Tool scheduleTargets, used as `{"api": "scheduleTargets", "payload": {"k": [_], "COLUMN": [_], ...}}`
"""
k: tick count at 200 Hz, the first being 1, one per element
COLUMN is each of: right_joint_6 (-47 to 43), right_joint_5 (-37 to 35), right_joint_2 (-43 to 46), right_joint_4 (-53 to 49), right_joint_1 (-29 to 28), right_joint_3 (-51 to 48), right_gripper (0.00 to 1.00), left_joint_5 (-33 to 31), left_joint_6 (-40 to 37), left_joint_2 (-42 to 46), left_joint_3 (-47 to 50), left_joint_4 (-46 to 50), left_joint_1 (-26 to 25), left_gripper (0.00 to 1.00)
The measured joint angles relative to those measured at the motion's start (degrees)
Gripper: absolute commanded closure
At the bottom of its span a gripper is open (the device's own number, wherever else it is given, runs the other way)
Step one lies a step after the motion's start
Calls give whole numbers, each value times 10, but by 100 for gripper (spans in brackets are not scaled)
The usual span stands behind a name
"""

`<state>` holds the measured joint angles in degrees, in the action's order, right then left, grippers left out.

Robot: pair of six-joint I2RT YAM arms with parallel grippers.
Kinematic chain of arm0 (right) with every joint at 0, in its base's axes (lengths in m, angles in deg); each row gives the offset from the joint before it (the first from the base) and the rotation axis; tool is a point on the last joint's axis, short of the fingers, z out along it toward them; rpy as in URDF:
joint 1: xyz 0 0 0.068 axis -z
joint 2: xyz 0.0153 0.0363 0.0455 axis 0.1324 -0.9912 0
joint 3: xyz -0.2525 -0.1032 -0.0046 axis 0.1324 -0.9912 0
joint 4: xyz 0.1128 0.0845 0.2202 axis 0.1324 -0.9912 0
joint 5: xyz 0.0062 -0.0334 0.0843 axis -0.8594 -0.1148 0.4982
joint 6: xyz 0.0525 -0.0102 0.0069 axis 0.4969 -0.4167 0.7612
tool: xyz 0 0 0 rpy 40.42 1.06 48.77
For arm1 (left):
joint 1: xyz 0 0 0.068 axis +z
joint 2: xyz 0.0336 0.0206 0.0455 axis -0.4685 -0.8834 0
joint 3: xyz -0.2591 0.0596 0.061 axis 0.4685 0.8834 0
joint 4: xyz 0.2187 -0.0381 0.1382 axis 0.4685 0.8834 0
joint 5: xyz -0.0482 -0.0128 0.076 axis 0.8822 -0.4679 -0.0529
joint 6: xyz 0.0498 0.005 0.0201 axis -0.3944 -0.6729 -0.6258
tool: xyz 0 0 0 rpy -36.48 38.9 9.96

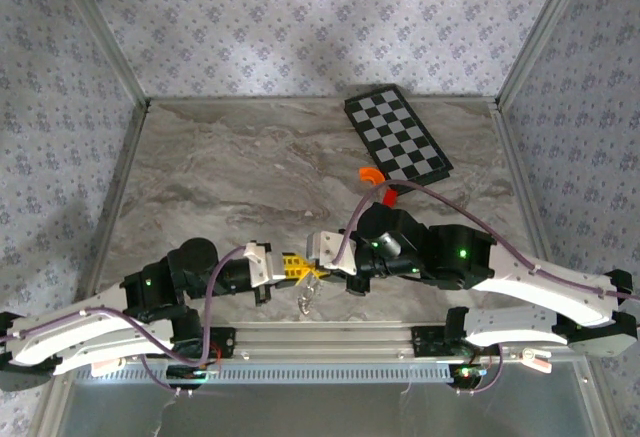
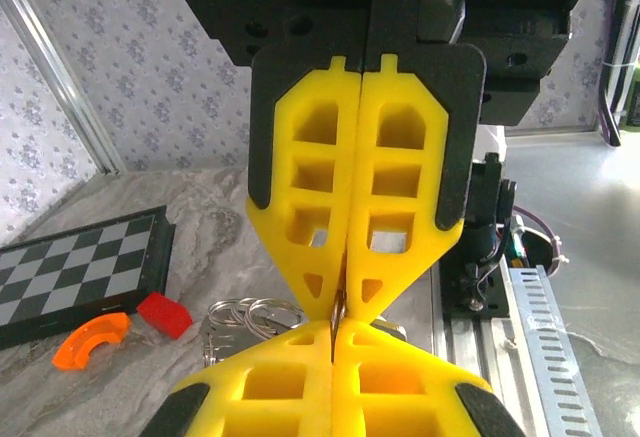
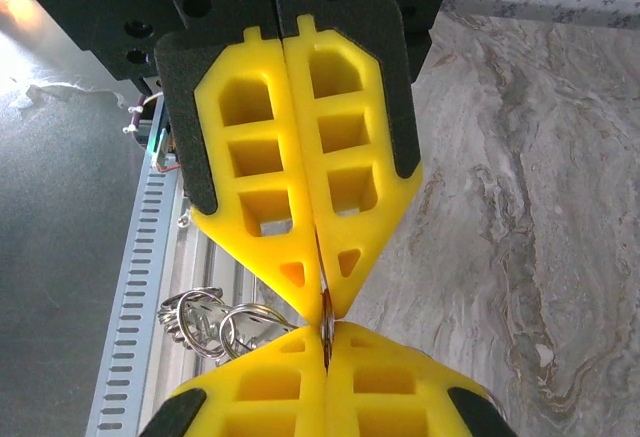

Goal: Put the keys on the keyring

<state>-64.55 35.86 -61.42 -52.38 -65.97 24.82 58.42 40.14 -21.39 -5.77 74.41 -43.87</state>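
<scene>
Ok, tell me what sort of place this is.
Probably a robot test cell, not a home: a marble-look tabletop boxed in by wallpapered panels on aluminium posts, with robot arms bolted to a rail at its near edge.

One chessboard (image 2: 70, 269), one orange piece (image 2: 90, 340), one block (image 2: 164, 315)

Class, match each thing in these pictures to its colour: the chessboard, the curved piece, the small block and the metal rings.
Things:
1. chessboard
2. curved piece
3. small block
4. metal rings

Colours:
a. red
b. silvery
c. black and white
d. orange

Pairs: 1-c; 2-d; 3-a; 4-b
</scene>
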Motion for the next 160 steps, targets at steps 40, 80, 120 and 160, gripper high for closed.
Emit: {"api": "scheduleTargets", "payload": {"k": [40,80,120,160], "right_joint_6": [8,19,27,31], "right_joint_5": [0,4,9,11], "right_joint_2": [3,10,27,56], "right_joint_4": [12,35,56,66], "right_joint_1": [0,0,0,0], "right_joint_3": [-9,-18,-23,-47], "right_gripper": [92,74,71,71], "left_joint_5": [-9,-23,-26,-25], "left_joint_6": [0,0,2,2], "left_joint_2": [17,25,33,48], "left_joint_3": [28,32,32,37], "left_joint_4": [-37,-45,-57,-59], "left_joint_1": [-3,-3,-3,-3], "left_gripper": [100,100,100,100]}}
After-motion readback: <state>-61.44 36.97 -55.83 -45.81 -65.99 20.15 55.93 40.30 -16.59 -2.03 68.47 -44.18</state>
